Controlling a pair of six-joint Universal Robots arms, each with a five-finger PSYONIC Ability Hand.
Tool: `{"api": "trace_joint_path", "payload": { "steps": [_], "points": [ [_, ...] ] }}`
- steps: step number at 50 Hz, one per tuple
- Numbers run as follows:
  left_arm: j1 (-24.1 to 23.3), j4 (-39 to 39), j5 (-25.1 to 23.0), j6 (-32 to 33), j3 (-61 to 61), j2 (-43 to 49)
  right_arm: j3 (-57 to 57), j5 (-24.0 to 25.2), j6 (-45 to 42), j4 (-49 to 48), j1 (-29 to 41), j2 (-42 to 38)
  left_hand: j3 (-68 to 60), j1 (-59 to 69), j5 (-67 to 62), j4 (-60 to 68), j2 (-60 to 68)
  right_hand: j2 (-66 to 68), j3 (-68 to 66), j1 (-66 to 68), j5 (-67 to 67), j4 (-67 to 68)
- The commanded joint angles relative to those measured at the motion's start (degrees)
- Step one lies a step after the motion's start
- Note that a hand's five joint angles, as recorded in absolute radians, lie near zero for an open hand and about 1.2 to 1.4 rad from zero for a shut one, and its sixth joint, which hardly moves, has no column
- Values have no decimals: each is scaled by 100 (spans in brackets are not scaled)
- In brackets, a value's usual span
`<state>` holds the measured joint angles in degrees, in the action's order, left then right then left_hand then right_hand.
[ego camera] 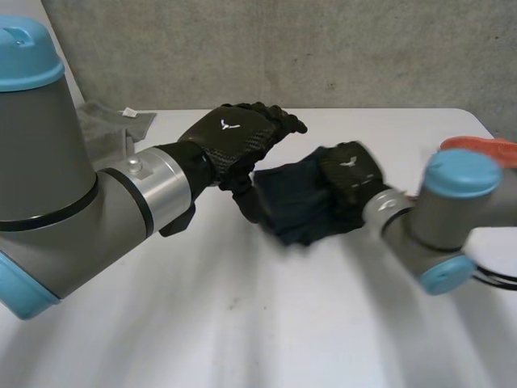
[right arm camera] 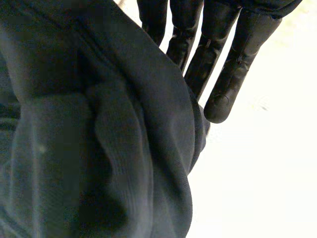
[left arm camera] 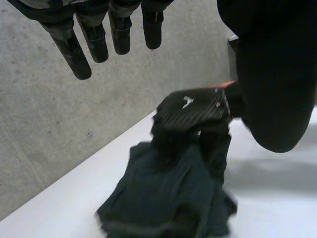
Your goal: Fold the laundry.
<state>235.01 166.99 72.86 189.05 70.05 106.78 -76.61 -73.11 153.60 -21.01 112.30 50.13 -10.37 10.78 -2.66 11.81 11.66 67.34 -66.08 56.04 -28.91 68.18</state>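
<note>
head view: left robot hand (ego camera: 230, 139) splayed (white logo (ego camera: 227, 124)), right robot hand (ego camera: 349, 174) grips dark cloth (ego camera: 292, 202).

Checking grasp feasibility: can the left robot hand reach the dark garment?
Probably yes: the left robot hand hovers open beside the dark garment; the right robot hand covers only its far end.

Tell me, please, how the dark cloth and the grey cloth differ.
The dark cloth is bunched up above mid-table; the grey cloth lies flatter at the far left edge. The right hand is on the dark cloth; no hand touches the grey cloth. Only the grey cloth is on the white table.
</note>
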Motion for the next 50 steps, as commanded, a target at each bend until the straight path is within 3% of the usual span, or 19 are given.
{"api": "trace_joint_path", "payload": {
  "steps": [1, 5, 15, 17, 19, 21, 33, 36, 50],
  "points": [
    [36, 0, 0, 0, 0, -17, -127, 867, -866, 458, -1245, 383, 32, -73, 261, -176, -162, 1266, -1392, 2396, -4109, 1182],
    [44, 0, 0, 0, 0, -17, 14, 1315, -1261, 511, -1860, 374, 32, -73, 261, -176, -162, 1266, -1392, 2396, -4109, 1182],
    [79, 0, -9, -88, 0, -17, 357, 1694, -1166, 625, -2169, 146, 15, -57, 244, -160, -145, 1266, -1392, 2396, -4109, 1182],
    [132, 9, -9, -141, 0, -17, 261, 1747, -1148, 738, -2169, 137, 32, -73, 261, -176, -162, -351, 225, 779, -2492, -435],
    [159, 9, -9, -184, 0, -17, 234, 1756, -1148, 827, -2178, 120, 32, -73, 261, -176, -162, -745, 618, 386, -2099, -828],
    [159, 9, -9, -211, 0, -17, 199, 1747, -1157, 915, -2186, 119, 32, -73, 261, -176, -162, -2004, 1878, -874, -839, -2088],
    [167, 9, -9, -237, 35, -8, -21, 1703, -1210, 1029, -2371, 119, 32, -73, 261, -176, -162, -3706, 3579, -2576, 862, -3790],
    [167, 9, -9, -237, 44, -8, -126, 1703, -1218, 1230, -2511, 216, 32, -73, 261, -176, -162, -5147, 5020, -4016, 2303, -5230],
    [167, 35, -9, -237, 44, 10, -654, 1800, -1596, 1513, -2749, 489, 15, -57, 244, -160, -145, -5507, 5381, -4377, 2664, -5591]
  ]
}}
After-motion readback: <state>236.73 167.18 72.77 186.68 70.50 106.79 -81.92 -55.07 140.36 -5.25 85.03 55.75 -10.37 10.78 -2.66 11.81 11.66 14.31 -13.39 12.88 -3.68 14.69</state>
